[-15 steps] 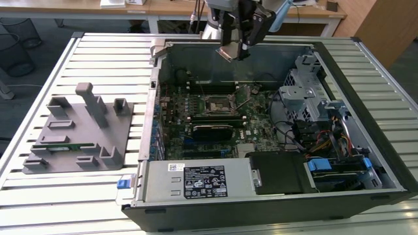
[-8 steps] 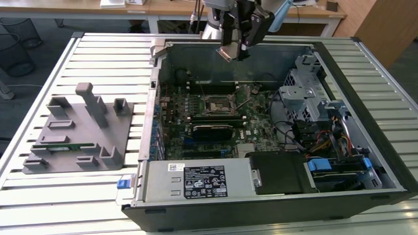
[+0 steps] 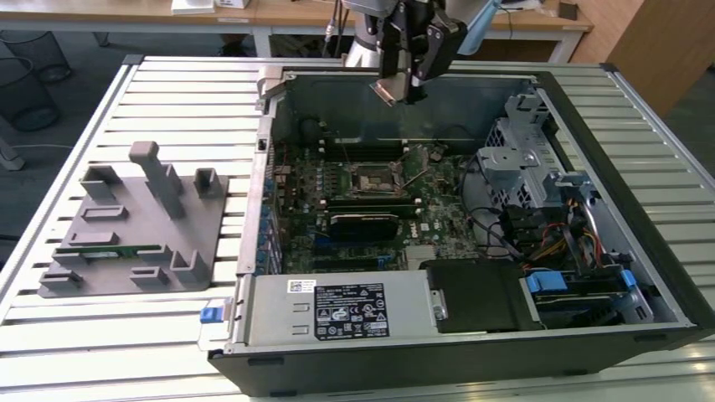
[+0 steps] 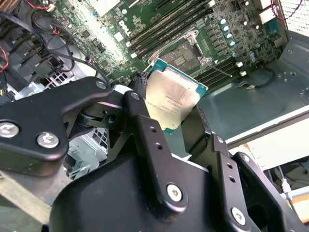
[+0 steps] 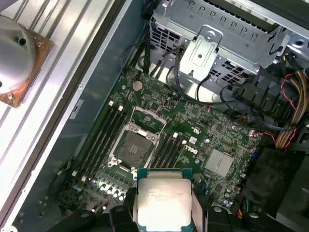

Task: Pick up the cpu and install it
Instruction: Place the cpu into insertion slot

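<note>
My gripper (image 3: 401,87) hangs high over the far wall of the open computer case, shut on the cpu (image 3: 390,90). Both wrist views show the cpu (image 4: 171,102) (image 5: 162,197) as a flat square chip with a silvery top, clamped by its edges between the black fingers (image 4: 138,107). The motherboard socket (image 3: 372,177) (image 4: 186,53) (image 5: 131,146) lies well below the chip, a black square with its metal frame swung open. The chip is in the air and touches nothing else.
A grey plastic fixture (image 3: 132,224) holding a green memory stick (image 3: 107,249) sits on the slatted table at the exterior view's left. Memory slots (image 5: 104,137) flank the socket. A drive cage (image 3: 527,159), cables (image 3: 564,243) and the power supply (image 3: 335,308) crowd the case.
</note>
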`<state>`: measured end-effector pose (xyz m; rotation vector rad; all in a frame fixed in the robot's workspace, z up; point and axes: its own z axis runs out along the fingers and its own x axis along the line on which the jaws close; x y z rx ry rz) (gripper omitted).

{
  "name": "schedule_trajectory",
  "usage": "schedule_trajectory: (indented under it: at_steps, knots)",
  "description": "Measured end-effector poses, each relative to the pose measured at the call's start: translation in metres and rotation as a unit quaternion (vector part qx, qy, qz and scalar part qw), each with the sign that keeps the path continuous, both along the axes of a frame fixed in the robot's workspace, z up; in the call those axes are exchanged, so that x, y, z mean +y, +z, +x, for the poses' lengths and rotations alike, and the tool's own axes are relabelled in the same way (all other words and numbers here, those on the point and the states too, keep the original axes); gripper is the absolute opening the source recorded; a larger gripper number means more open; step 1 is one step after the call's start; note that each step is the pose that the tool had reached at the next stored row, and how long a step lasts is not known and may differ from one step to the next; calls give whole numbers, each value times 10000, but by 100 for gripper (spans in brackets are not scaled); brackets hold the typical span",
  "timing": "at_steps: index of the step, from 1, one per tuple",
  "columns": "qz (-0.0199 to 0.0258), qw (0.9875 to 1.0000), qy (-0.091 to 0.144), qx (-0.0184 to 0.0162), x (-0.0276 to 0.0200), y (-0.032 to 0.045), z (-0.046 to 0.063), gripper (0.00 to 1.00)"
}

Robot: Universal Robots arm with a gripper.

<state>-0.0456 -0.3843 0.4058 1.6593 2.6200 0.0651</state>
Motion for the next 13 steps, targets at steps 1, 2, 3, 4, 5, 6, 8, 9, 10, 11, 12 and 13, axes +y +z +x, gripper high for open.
schedule_trajectory:
  at_steps: [1,2,3,4,5,6,8,9,10,11,12,13]
  knots:
    - [0,10000,-28,0,0,0,0,53]
    - [0,10000,-56,0,0,0,0,53]
    - [0,10000,-84,0,0,-1,0,53]
    - [0,9999,-112,0,0,-1,0,53]
    - [0,9999,-140,0,0,-1,0,53]
    - [0,9998,-174,0,0,-1,0,53]
    - [0,9997,-236,0,0,-1,0,53]
    - [0,9996,-268,0,0,-2,0,53]
    - [0,9996,-298,0,0,-2,0,53]
    - [0,9995,-329,0,0,-2,0,53]
    - [0,9994,-360,0,0,-3,0,53]
    - [0,9992,-394,0,0,-3,0,53]
